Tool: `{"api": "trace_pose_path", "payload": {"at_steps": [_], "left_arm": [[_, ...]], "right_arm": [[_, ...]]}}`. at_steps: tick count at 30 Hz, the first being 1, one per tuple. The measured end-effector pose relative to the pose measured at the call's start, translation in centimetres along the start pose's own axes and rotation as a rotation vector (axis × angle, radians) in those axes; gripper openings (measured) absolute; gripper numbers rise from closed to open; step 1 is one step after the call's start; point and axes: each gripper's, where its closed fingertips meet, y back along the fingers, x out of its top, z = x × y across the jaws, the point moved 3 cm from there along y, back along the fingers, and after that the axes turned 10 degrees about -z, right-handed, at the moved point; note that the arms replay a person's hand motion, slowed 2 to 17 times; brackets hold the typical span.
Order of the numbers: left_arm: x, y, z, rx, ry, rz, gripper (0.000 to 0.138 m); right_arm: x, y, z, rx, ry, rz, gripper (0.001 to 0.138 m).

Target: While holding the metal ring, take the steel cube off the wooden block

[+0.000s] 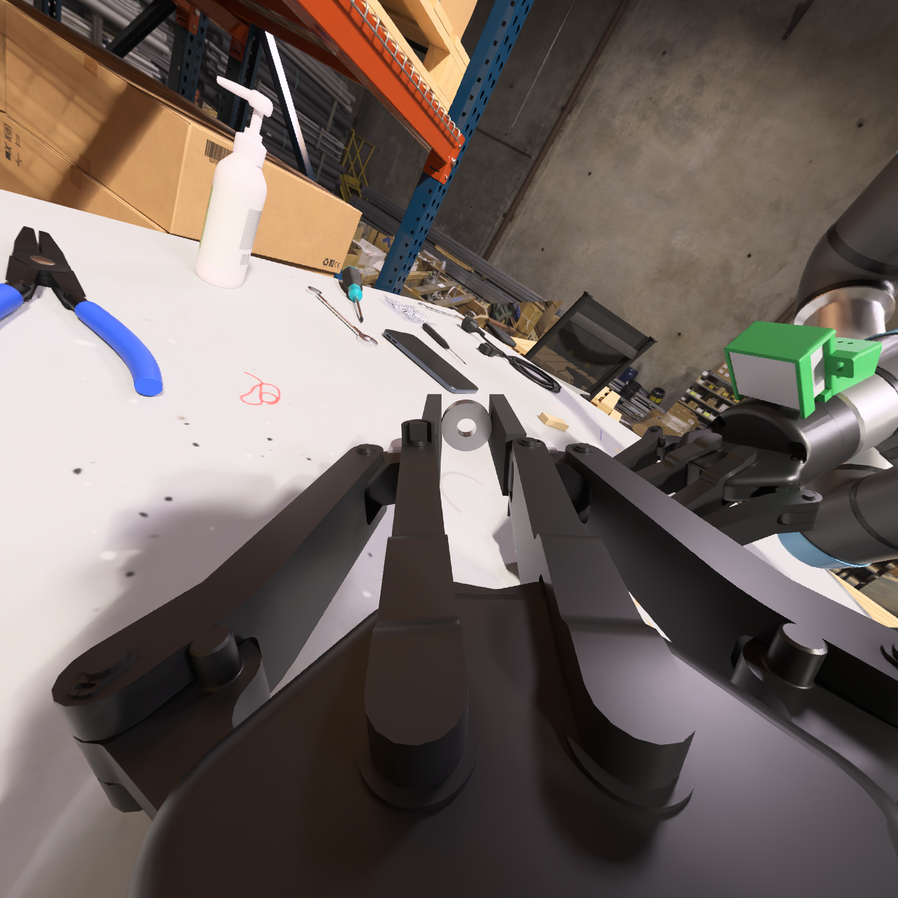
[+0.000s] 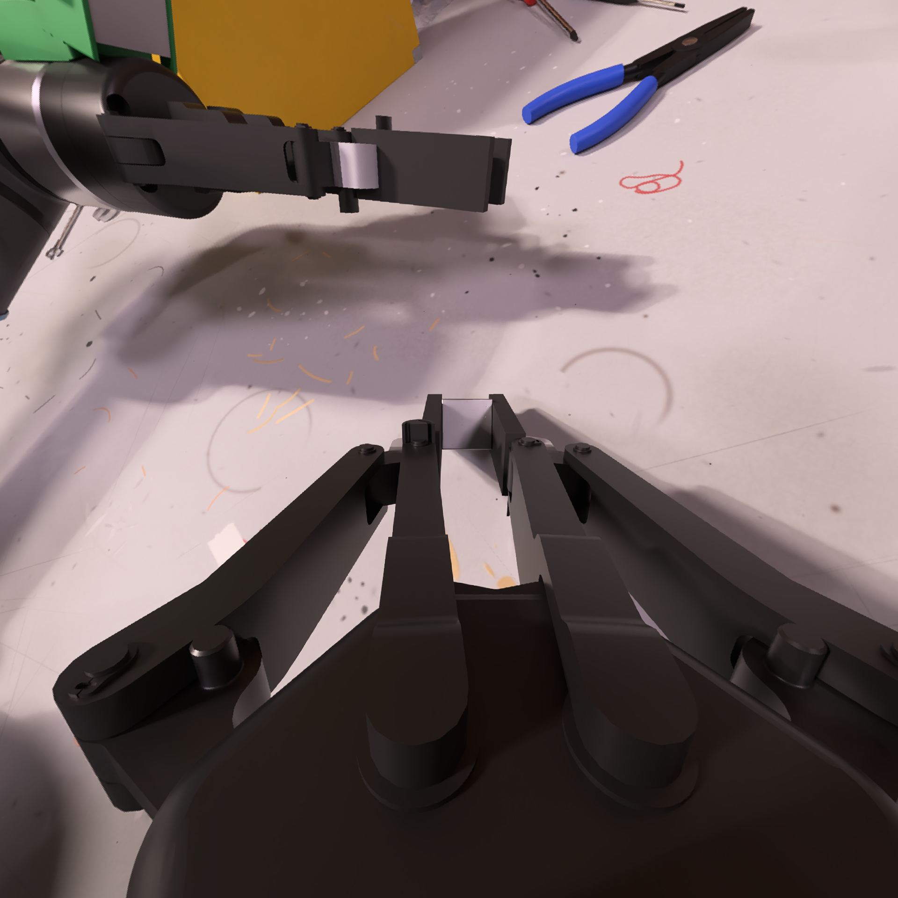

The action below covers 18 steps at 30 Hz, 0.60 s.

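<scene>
The left gripper (image 1: 465, 413) is pinching the metal ring (image 1: 465, 424) above the white table (image 1: 204, 437). The right gripper (image 2: 465, 413) is squeezing the steel cube (image 2: 465, 423). The wooden block (image 1: 553, 421) is lying nearby, bare, past the metal ring.

You see the blue-handled pliers (image 1: 73, 301) cut off by the left edge of the left wrist view, one handle running out of sight. Far across the table (image 1: 194, 486), the small dark tools beside the phone (image 1: 430, 360) are too small for you to name. The right gripper (image 1: 646, 454) sits side-on at the right, so its fingertips hide behind the left gripper's links. In the right wrist view, the yellow box (image 2: 291, 53) is cut by the top edge, and the steel cube (image 2: 465, 423) shows only one face between the fingers (image 2: 505, 418).
</scene>
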Motion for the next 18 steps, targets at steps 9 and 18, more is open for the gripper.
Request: {"api": "trace_pose_path", "payload": {"at_steps": [9,18], "left_arm": [[0.00,0.02,-0.01,0.001,0.000,0.001,0.026],[-0.03,-0.05,-0.06,0.003,0.003,-0.004,0.026]], "right_arm": [[0.00,0.02,0.03,0.009,-0.006,0.003,0.025],[0.00,0.09,0.05,0.016,-0.014,0.009,0.025]]}}
